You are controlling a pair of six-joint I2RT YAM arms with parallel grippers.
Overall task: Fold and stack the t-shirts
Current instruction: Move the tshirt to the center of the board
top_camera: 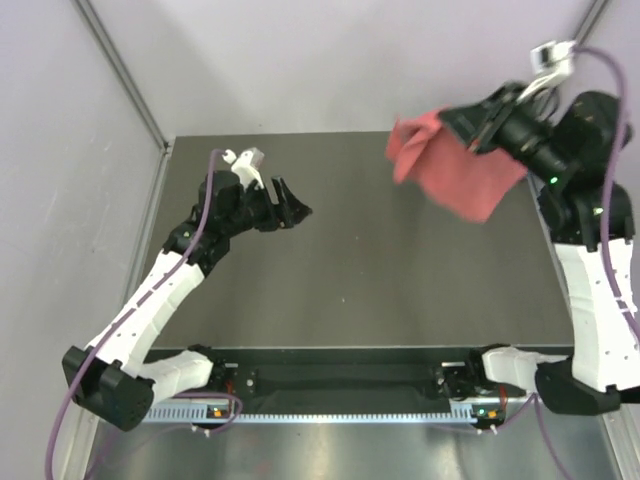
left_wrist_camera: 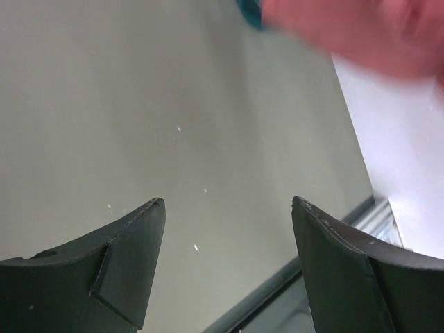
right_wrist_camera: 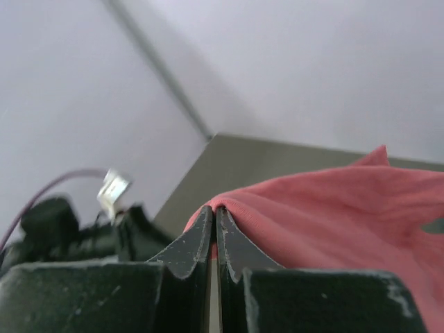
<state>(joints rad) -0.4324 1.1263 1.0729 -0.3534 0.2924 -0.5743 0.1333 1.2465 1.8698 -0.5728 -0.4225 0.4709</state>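
My right gripper (top_camera: 452,124) is shut on a salmon-red t-shirt (top_camera: 460,168) and holds it in the air over the table's far right part; the cloth hangs bunched below the jaws. In the right wrist view the fingertips (right_wrist_camera: 206,220) pinch a fold of the salmon-red t-shirt (right_wrist_camera: 326,208). My left gripper (top_camera: 296,208) is open and empty above the table's left middle. In the left wrist view its fingers (left_wrist_camera: 139,243) are spread wide over bare table, and the t-shirt (left_wrist_camera: 361,31) shows blurred at the top right. No other t-shirts are in view.
The dark grey table (top_camera: 350,270) has metal rails at its left and near edges. A sliver of teal (left_wrist_camera: 248,12) shows beside the red cloth in the left wrist view. Pale walls stand close on the left, back and right.
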